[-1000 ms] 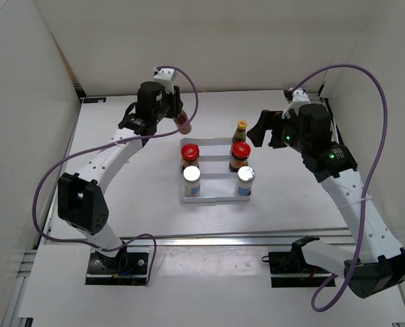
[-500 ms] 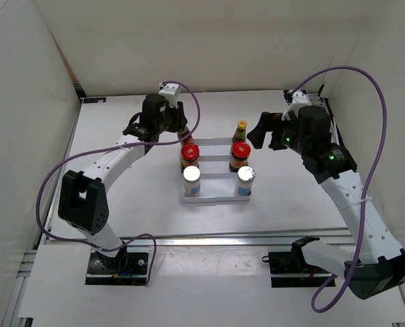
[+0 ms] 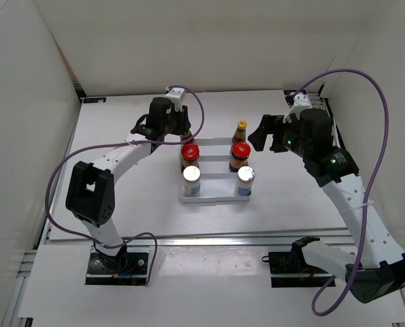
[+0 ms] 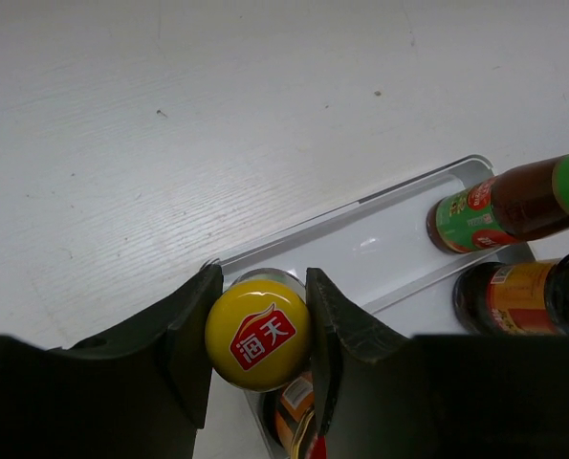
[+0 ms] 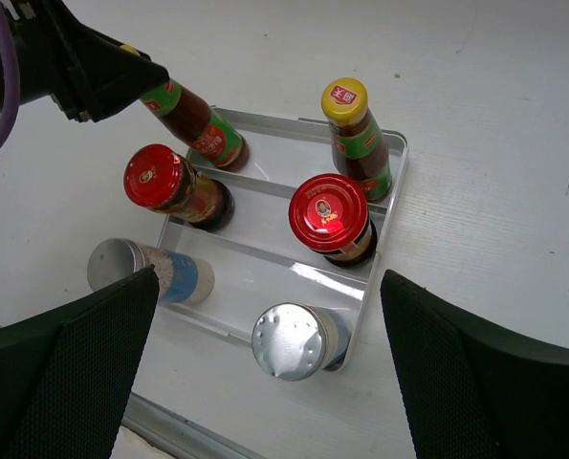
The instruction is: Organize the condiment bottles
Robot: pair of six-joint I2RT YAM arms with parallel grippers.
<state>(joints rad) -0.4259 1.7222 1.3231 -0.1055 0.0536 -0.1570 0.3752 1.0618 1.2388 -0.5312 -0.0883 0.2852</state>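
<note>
My left gripper (image 4: 258, 330) is shut on the yellow cap (image 4: 257, 335) of a slim dark bottle (image 5: 196, 120). It holds the bottle tilted, base in the back-left slot of the white ridged tray (image 5: 394, 191); contact with the floor is unclear. The second yellow-capped bottle (image 5: 353, 134) stands back right. Two red-lidded jars (image 5: 169, 186) (image 5: 330, 218) fill the middle row. Two silver-capped shakers (image 5: 141, 270) (image 5: 298, 341) stand in the front row. My right gripper (image 5: 274, 373) is open and empty, above the tray's right side (image 3: 263, 133).
White enclosure walls stand at the left (image 3: 25, 102), back and right. A metal rail (image 3: 209, 238) runs along the table's near edge. Purple cables (image 3: 372, 157) loop off both arms.
My left gripper has lowered the yellow-capped bottle into the tray's back-left slot. The right arm has barely moved.
</note>
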